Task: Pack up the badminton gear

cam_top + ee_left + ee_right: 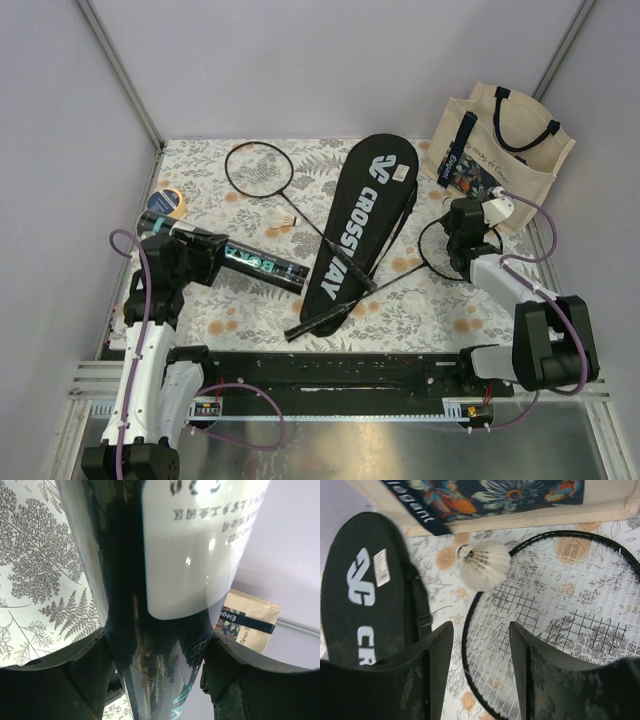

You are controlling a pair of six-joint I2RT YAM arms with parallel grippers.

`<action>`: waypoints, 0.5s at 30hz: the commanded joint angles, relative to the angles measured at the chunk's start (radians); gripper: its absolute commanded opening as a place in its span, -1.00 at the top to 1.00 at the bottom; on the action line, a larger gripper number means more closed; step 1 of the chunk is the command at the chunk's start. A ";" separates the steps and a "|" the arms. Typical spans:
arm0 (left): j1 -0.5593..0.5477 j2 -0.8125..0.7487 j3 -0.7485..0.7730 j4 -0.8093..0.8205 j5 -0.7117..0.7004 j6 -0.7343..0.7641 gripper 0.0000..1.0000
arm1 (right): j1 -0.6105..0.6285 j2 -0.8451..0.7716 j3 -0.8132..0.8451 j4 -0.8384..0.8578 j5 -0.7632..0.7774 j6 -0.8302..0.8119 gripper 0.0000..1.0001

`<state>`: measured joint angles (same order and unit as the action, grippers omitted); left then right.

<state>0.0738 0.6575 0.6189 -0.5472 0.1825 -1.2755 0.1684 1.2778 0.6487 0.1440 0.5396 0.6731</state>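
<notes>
My left hand (157,652) clasps the black teal-lettered tube (150,580), left of the long black CROSSWAY bag (360,225). My right hand (480,650), half-open and empty, faces the white feather shuttlecock (482,562) right of that bag. Shuttlecock pickup, I judge: advance, then pinch gently.

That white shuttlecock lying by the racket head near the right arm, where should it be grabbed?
Probably from above, jaws across the feather skirt just behind the cork: the shuttlecock lies on its side, cork toward the tote bag, and the right gripper is open nearby.

Left tool (220,252) grips the black tube (266,266) beside the CROSSWAY bag (362,222).
</notes>
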 commanded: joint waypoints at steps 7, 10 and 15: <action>0.006 0.036 0.031 0.119 -0.025 0.133 0.54 | -0.121 0.235 0.129 0.132 -0.052 0.148 -0.12; 0.006 0.054 0.033 0.128 -0.012 0.145 0.54 | -0.135 0.291 0.163 0.173 -0.073 0.137 -0.11; 0.006 0.079 0.038 0.122 0.014 0.154 0.54 | -0.158 0.363 0.195 0.246 -0.135 0.134 -0.08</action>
<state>0.0742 0.7258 0.6193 -0.5179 0.1616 -1.1465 0.0273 1.5997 0.7925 0.2897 0.4488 0.7879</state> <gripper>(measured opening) 0.684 0.547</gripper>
